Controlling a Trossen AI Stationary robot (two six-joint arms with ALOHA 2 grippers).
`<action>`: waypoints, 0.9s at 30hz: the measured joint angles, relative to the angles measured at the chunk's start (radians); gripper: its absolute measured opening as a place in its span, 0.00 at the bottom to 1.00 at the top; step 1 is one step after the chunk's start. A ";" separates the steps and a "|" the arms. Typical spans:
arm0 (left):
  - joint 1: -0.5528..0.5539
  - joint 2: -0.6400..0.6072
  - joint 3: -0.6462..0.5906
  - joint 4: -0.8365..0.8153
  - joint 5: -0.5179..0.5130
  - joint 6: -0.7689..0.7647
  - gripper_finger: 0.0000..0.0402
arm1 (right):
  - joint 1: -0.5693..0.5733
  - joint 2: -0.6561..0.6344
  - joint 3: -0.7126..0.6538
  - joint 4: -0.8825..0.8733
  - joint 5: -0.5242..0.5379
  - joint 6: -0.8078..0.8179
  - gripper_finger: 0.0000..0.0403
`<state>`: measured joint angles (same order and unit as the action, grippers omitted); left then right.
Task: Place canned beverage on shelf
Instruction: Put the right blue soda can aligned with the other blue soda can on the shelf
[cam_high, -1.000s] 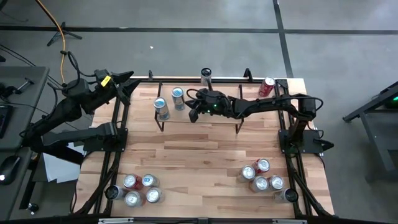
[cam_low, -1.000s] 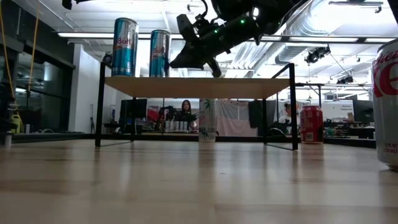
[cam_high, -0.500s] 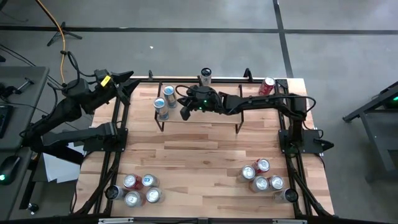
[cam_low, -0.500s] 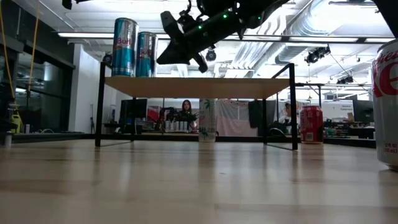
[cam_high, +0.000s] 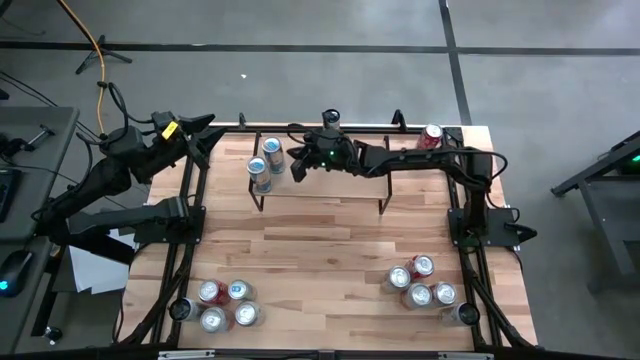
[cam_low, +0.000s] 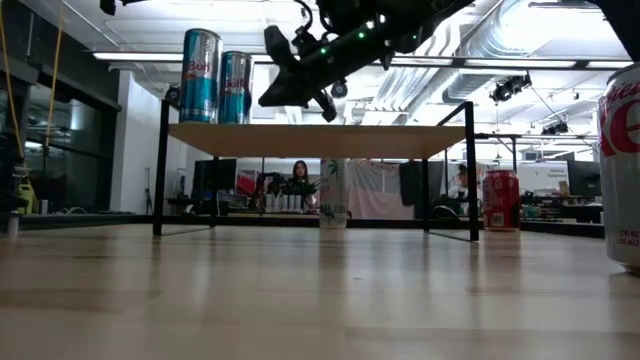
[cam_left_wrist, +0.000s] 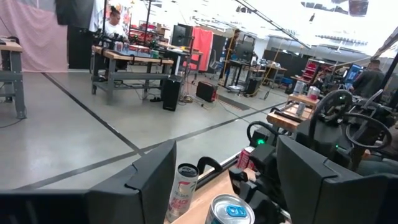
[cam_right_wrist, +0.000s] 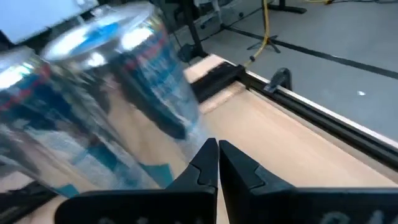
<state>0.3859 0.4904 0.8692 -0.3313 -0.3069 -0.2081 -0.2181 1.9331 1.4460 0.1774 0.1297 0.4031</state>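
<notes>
Your right gripper (cam_high: 297, 166) has swept leftward along the shelf (cam_high: 340, 180) since a second ago, nudging one blue can (cam_high: 272, 155) against the other blue can (cam_high: 259, 174); its jaws are clenched on nothing. Your left gripper (cam_high: 208, 135) waits half-spread beyond the desk (cam_high: 320, 260) corner.

Two cans (cam_high: 265, 165) on one shelf (cam_high: 340, 185), twelve cans (cam_high: 226, 304) off it

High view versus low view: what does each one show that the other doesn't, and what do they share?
Only the high view shows the left gripper parked at the table's far left corner, plus the near can clusters. Only the low view shows the open space under the shelf and people in the room behind. Both show two blue cans on the shelf and the shut right gripper beside them.
</notes>
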 joint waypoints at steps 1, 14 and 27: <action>0.000 0.000 0.000 0.000 0.000 0.000 0.53 | 0.004 0.003 0.000 -0.001 -0.003 0.009 0.00; 0.000 0.000 0.000 0.000 0.000 0.000 0.53 | 0.017 0.036 -0.001 0.086 -0.028 0.079 0.00; 0.000 0.000 0.000 0.000 -0.021 -0.001 0.53 | 0.034 0.058 -0.001 0.118 -0.034 0.020 0.00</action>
<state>0.3859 0.4907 0.8692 -0.3310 -0.3275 -0.2089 -0.1837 1.9908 1.4452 0.2953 0.0955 0.4231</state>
